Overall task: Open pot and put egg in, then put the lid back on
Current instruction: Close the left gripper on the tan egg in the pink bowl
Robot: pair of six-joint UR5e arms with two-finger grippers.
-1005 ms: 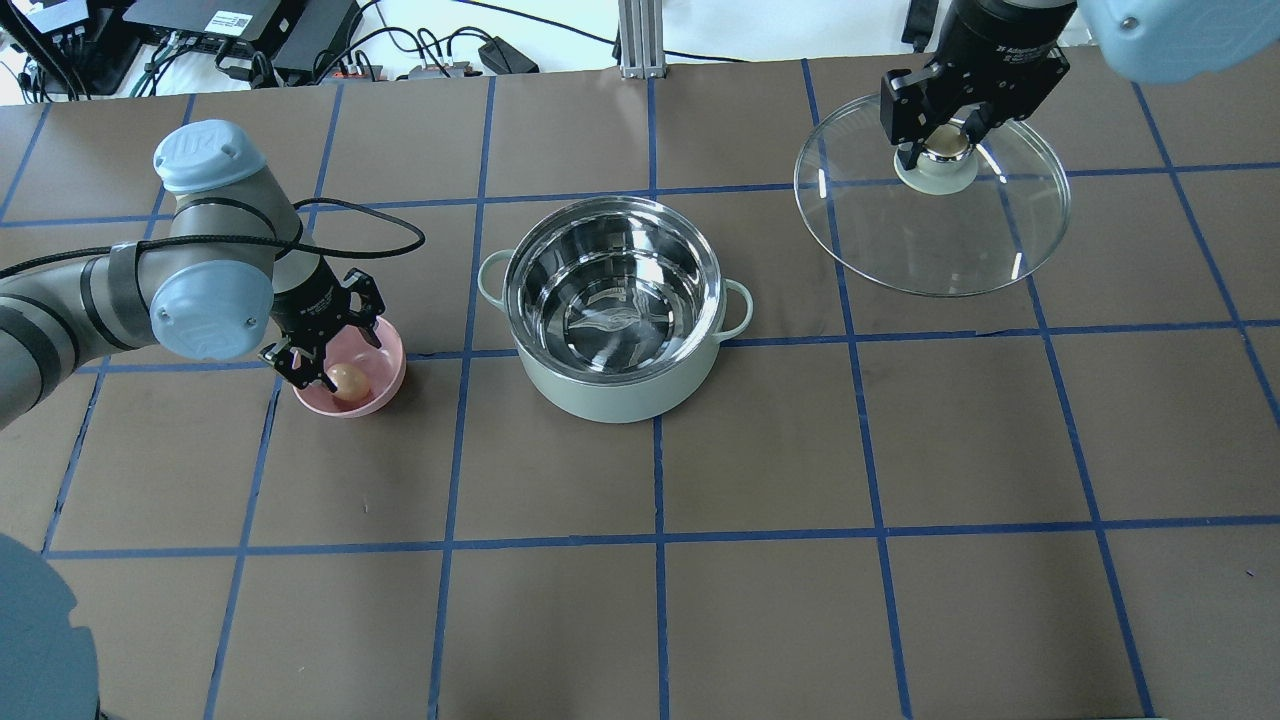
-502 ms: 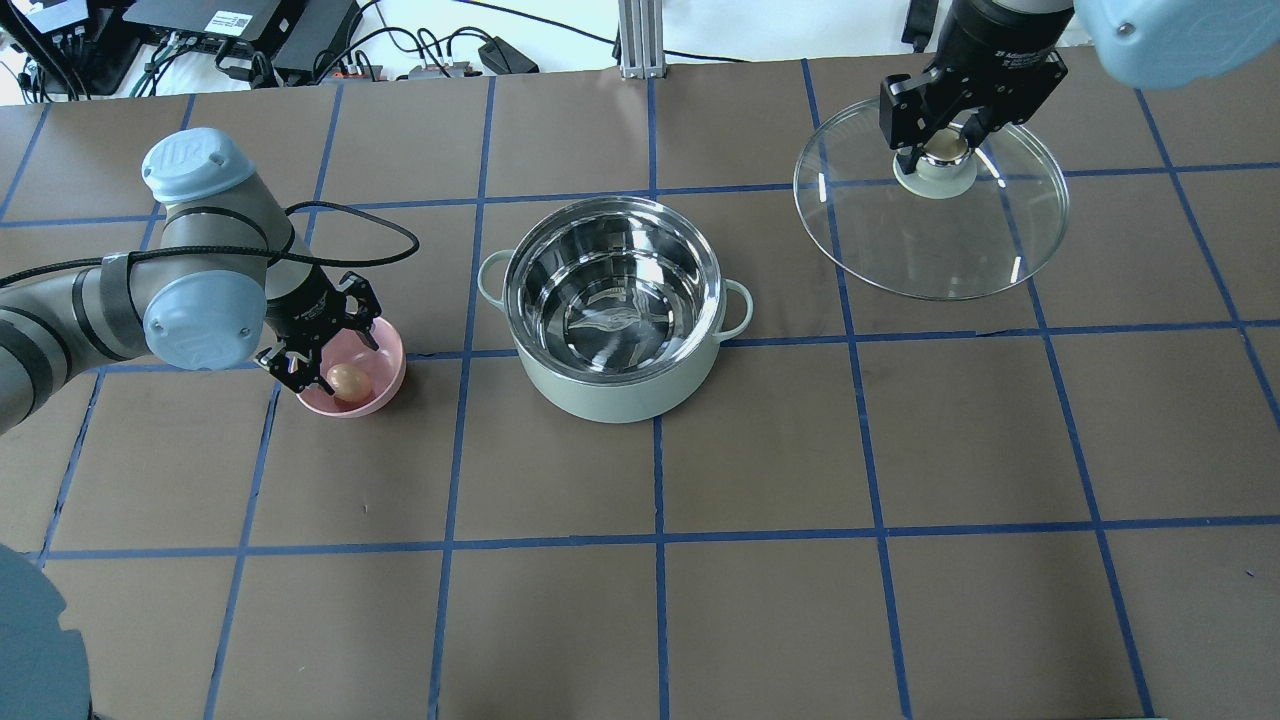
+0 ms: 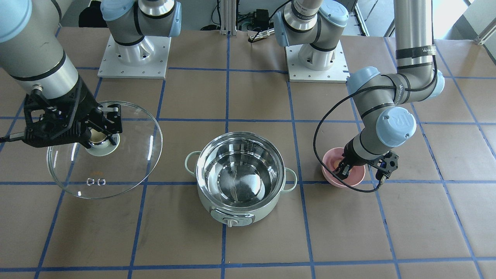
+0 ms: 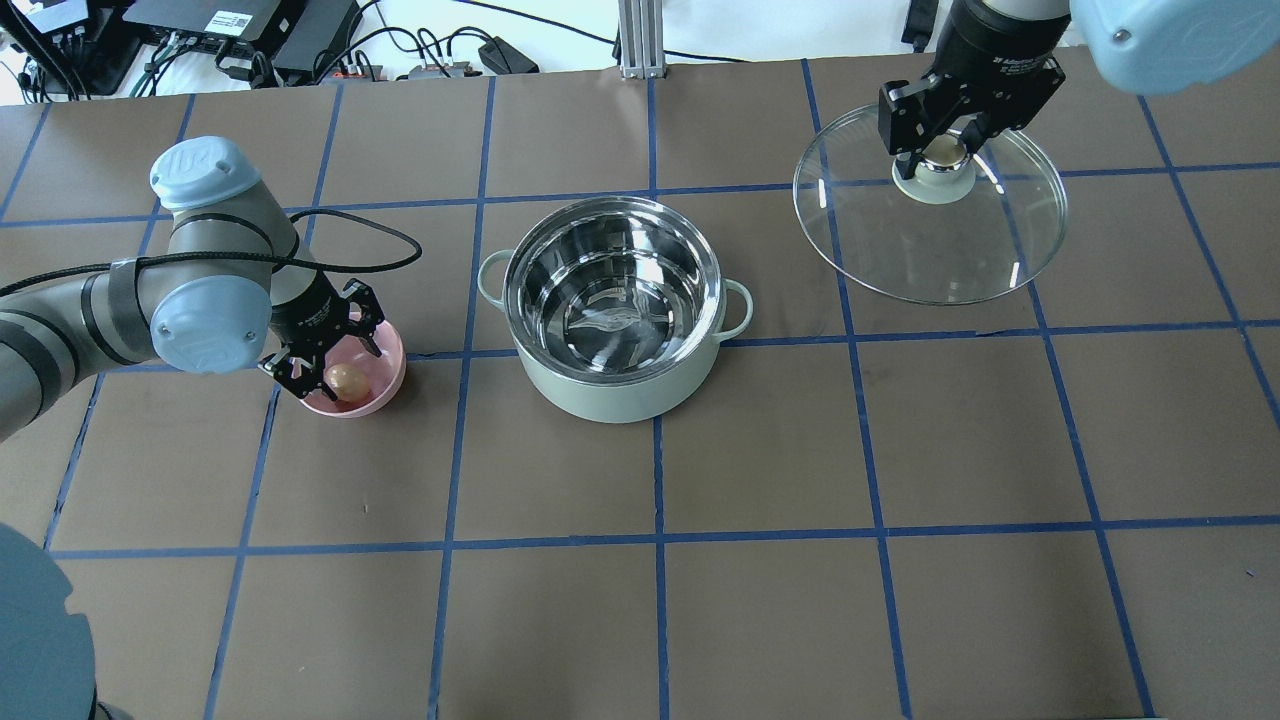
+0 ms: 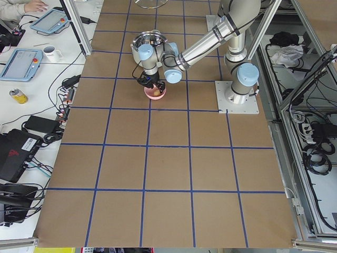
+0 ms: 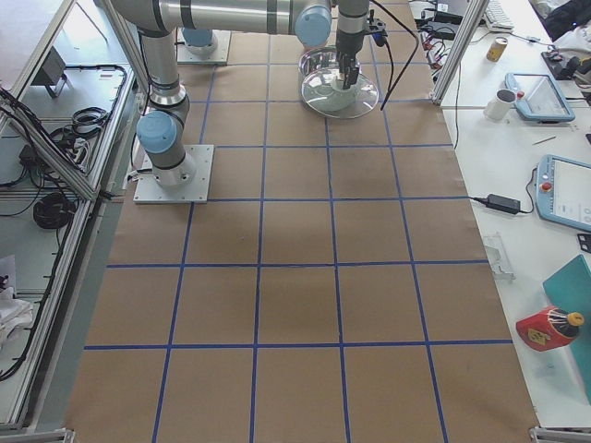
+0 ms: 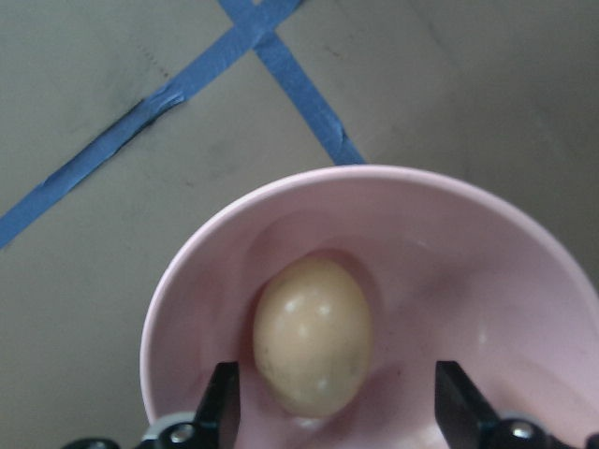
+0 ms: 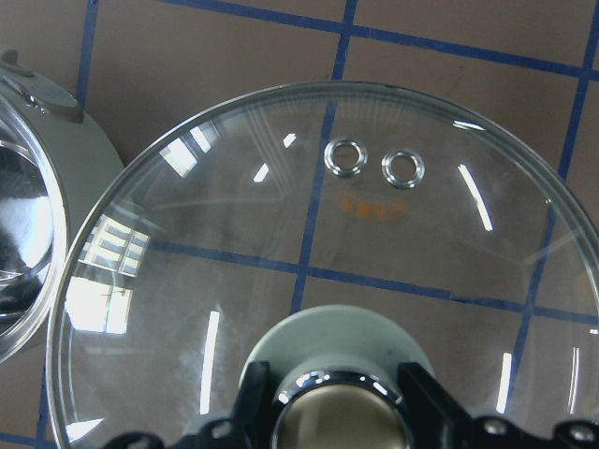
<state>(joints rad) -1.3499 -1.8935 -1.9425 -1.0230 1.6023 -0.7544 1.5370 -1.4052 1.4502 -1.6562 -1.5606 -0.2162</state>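
Note:
The mint-green pot (image 4: 600, 395) stands uncovered mid-table, its steel inside bare; it also shows in the front view (image 3: 232, 213). The tan egg (image 4: 347, 379) lies in a pink bowl (image 4: 390, 375) left of the pot. My left gripper (image 4: 335, 368) hangs open over the bowl, one finger on each side of the egg (image 7: 314, 337), not touching it. My right gripper (image 4: 938, 150) is shut on the beige knob of the glass lid (image 4: 930, 240) and holds it tilted at the far right, away from the pot. The lid fills the right wrist view (image 8: 328, 243).
The brown table (image 4: 760, 560) is marked in squares with blue tape. Cables and electronics (image 4: 250, 40) lie beyond its far edge. The two arm bases (image 3: 133, 54) stand on plates at the robot's side. The left arm's black cable (image 4: 380, 240) loops above the bowl.
My left gripper has sunk a little further into the bowl around the egg. The lid in my right gripper has hardly moved. The pot has not moved.

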